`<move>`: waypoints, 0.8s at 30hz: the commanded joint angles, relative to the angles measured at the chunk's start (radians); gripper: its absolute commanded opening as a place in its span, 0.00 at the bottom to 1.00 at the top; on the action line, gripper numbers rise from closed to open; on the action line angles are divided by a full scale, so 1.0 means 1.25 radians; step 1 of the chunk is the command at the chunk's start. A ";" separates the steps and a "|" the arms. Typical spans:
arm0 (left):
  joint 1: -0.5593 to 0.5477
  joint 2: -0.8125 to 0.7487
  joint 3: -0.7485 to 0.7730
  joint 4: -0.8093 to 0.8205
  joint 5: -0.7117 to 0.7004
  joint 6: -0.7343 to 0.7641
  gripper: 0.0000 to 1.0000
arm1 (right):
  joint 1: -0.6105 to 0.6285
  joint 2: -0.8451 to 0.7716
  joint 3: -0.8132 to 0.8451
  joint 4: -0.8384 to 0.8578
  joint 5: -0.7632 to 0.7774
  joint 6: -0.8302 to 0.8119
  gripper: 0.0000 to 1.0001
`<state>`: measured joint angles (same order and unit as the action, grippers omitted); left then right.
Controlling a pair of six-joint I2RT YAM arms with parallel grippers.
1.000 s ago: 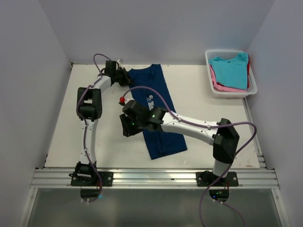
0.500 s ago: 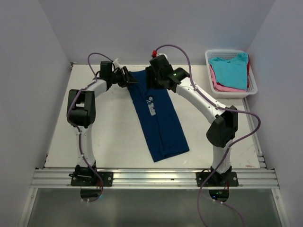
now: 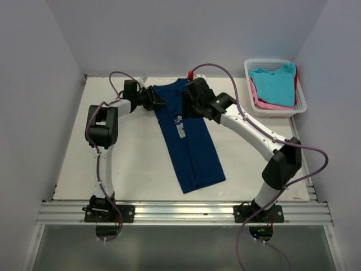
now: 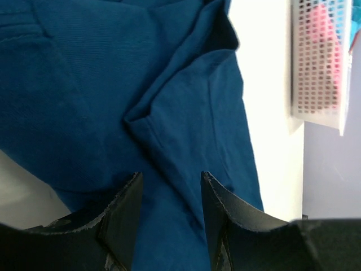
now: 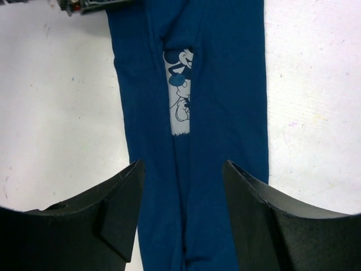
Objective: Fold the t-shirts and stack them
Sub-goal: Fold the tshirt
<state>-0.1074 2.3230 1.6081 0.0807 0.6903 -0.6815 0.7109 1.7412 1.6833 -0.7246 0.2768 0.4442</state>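
My pincer (image 5: 182,165) hangs over the navy t-shirt (image 5: 225,84). Its two black fingers (image 5: 115,217) stand parted at 7 and 5 o'clock, with nothing pinched between them. The shirt lies as a long, narrow band running from 12 to 6 o'clock. Both its sides are folded inward, so their edges nearly meet along the middle. In the slot between those edges, just above centre, a strip of the pale Mickey Mouse print (image 5: 179,101) shows. The white table (image 5: 56,113) shows at 9 and 3 o'clock. At 11 o'clock, on the very edge, sits a grey piece of hardware (image 5: 93,5) that I cannot identify.
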 commanded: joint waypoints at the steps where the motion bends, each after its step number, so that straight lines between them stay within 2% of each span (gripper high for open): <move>1: -0.012 0.045 0.056 -0.004 -0.035 -0.011 0.49 | -0.003 -0.060 -0.011 0.045 0.026 0.003 0.61; 10: -0.032 0.098 0.094 0.024 -0.031 -0.050 0.49 | -0.005 -0.087 -0.043 0.045 0.041 -0.003 0.59; 14: -0.042 0.122 0.125 0.035 -0.017 -0.071 0.45 | -0.005 -0.093 -0.064 0.051 0.036 0.002 0.54; 17: -0.048 0.136 0.146 0.043 -0.011 -0.087 0.33 | -0.008 -0.100 -0.078 0.056 0.038 0.004 0.51; 18: -0.050 0.139 0.149 0.051 -0.007 -0.093 0.25 | -0.008 -0.101 -0.080 0.057 0.038 0.005 0.49; 24: -0.064 0.152 0.157 0.110 0.031 -0.144 0.07 | -0.013 -0.113 -0.111 0.070 0.046 0.008 0.46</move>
<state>-0.1711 2.4950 1.7683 0.1589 0.6865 -0.8272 0.7048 1.6524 1.5574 -0.6758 0.3004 0.4477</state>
